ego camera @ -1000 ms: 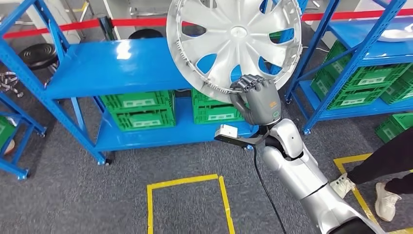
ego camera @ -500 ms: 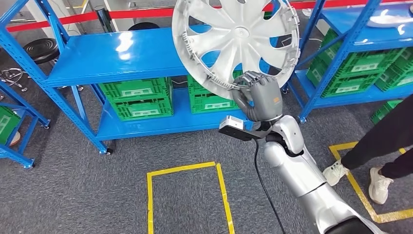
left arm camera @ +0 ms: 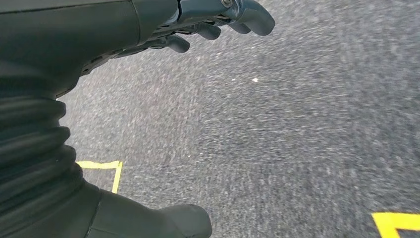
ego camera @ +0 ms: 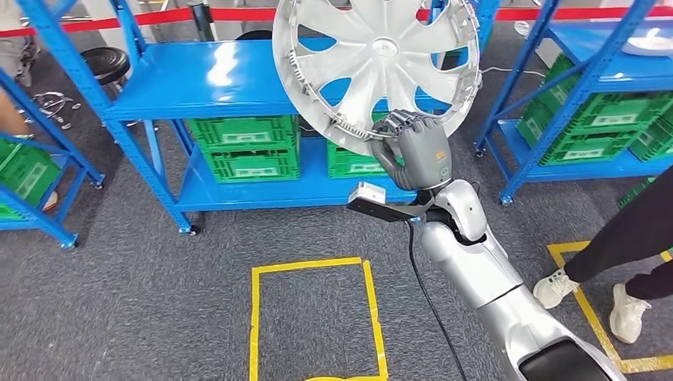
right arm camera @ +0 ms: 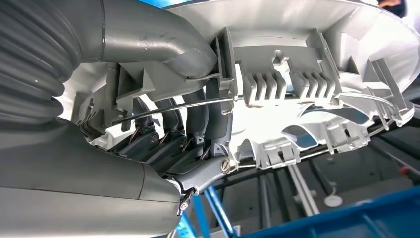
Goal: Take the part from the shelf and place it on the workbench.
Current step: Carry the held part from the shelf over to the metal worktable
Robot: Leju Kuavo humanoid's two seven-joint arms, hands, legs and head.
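Observation:
The part is a silver wheel cover [ego camera: 377, 67] with curved spokes, held upright in the air in front of the blue shelf [ego camera: 206, 83]. My right hand [ego camera: 413, 151] grips its lower rim, fingers wrapped over the edge. In the right wrist view the thumb and fingers [right arm camera: 198, 119] clamp the cover's ribbed inner rim [right arm camera: 297, 84]. My left hand [left arm camera: 208, 22] hangs over grey carpet with its fingers loosely curled and nothing in it.
Green crates [ego camera: 246, 147] sit on the lower level of the blue shelf. A second blue rack [ego camera: 587, 95] with green crates stands at the right. A person's legs and white shoes [ego camera: 627, 309] are at the right edge. Yellow tape [ego camera: 313, 266] marks a square on the carpet.
The whole view has shifted: the shelf now sits further right and slightly higher in the picture. My right hand still holds the wheel cover at the same height in front of me.

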